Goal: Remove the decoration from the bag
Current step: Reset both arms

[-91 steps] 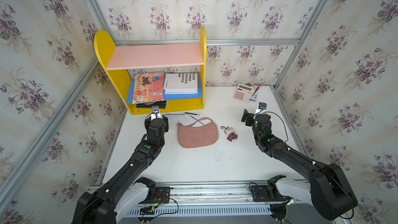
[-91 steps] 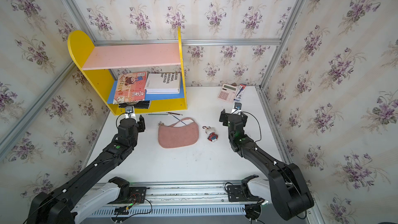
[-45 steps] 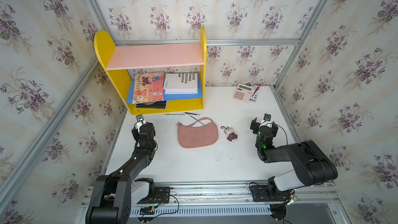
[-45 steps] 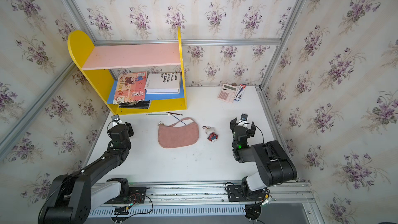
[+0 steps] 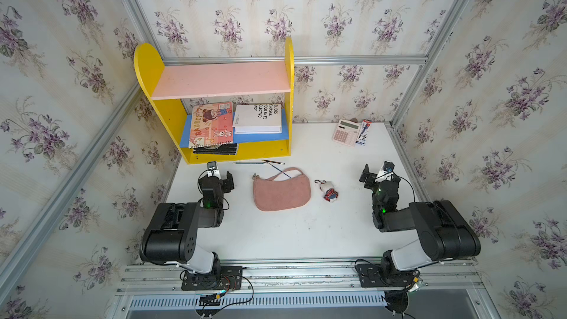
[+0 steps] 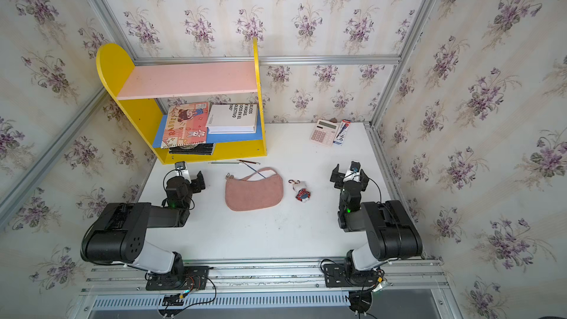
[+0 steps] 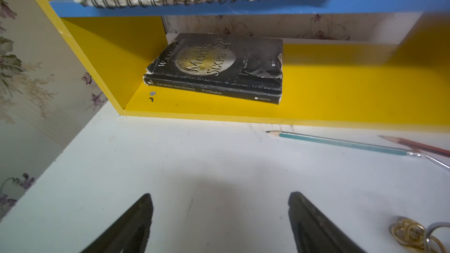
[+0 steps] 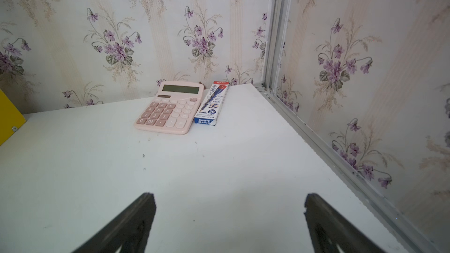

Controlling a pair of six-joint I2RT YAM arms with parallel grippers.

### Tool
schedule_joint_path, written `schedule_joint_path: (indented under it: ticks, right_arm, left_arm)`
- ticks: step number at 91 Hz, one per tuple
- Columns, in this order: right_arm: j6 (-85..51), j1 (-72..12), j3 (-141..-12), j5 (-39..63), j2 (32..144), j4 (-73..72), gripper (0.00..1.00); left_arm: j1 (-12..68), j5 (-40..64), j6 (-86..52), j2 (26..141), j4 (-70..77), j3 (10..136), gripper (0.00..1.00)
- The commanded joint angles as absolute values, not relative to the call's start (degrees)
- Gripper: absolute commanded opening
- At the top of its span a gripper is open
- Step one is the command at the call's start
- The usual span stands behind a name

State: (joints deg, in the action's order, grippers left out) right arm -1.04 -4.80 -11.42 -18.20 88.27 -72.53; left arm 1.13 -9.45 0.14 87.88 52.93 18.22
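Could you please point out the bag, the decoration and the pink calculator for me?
bag [image 5: 282,193]: in a top view, middle of its pink body.
decoration [image 5: 328,188]: in a top view, its plush body.
pink calculator [image 8: 168,111]: right wrist view, its keypad.

bag [image 5: 280,193] on table [image 5: 291,234], decoration [image 5: 329,191] just right of it, shelf [image 5: 221,82] behind, calculator [image 5: 346,132] far right

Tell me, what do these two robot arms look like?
The left arm and right arm are chunky black blocks with a white segment near the base, a small green light and thin black cables by the wrist. The left hand and right hand each end in two dark tapered fingers.
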Motion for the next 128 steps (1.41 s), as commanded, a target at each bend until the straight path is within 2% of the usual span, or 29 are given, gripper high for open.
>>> schedule_joint_path:
  ticks: [1, 4, 10, 15, 128]
  right_arm:
    - [-2.61, -4.36, -11.52, -15.12, 88.22, -76.25, 1.0]
    - [-2.36, -4.39, -10.77, -15.27, 89.15, -79.35, 1.0]
    - [-3.05, -4.31, -11.73, -15.41, 87.88, -75.08, 1.0]
    - [-2.44, -4.36, -10.86, -15.45, 88.95, -78.81, 1.0]
    - [-2.55, -4.35, -11.14, -15.38, 88.51, -77.78, 1.0]
  left_arm:
    - [1.2, -9.62, -0.13, 87.28, 51.55, 21.04, 0.92]
    - [1.15, -9.86, 0.23, 87.79, 51.89, 21.45, 0.92]
    - [1.22, -9.8, 0.74, 88.77, 54.74, 20.68, 0.92]
    - [1.27, -9.68, 0.48, 88.33, 53.9, 20.76, 0.92]
    - [1.95, -10.44, 1.55, 88.73, 53.91, 21.12, 0.92]
